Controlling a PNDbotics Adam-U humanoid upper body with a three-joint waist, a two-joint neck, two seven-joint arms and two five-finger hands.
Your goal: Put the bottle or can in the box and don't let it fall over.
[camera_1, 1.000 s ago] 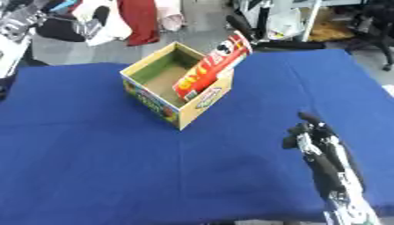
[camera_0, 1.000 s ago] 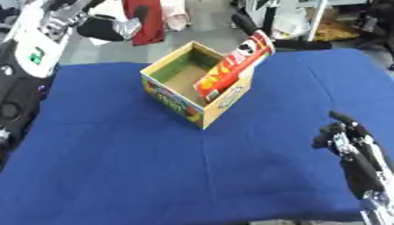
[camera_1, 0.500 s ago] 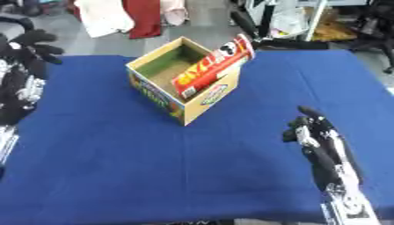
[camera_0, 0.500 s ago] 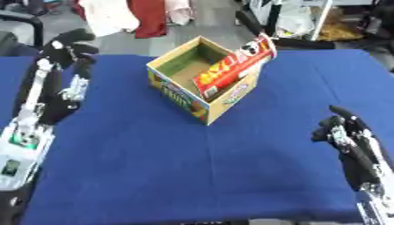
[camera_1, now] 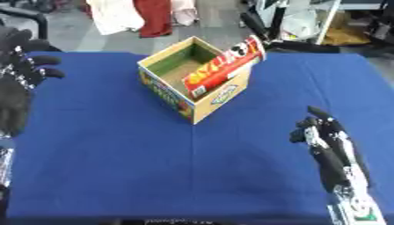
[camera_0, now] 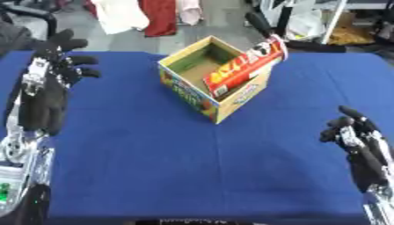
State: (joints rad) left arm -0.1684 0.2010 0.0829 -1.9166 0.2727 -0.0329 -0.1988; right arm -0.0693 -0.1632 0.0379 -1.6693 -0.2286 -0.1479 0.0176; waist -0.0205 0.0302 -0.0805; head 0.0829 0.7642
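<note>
A red and yellow tube-shaped can lies tilted across the open cardboard box, its lower end down inside the box and its capped end sticking out past the far right corner. My left hand is raised at the left side of the table, fingers spread and open, well apart from the box. At the lower right my right hand rests open with fingers up, holding nothing.
The box stands on a blue cloth-covered table. Beyond the far edge hang clothes, with chairs and clutter on the floor.
My left arm has come down from the upper left corner to the left side of the table. The view has shifted a little. Box and can keep their pose.
</note>
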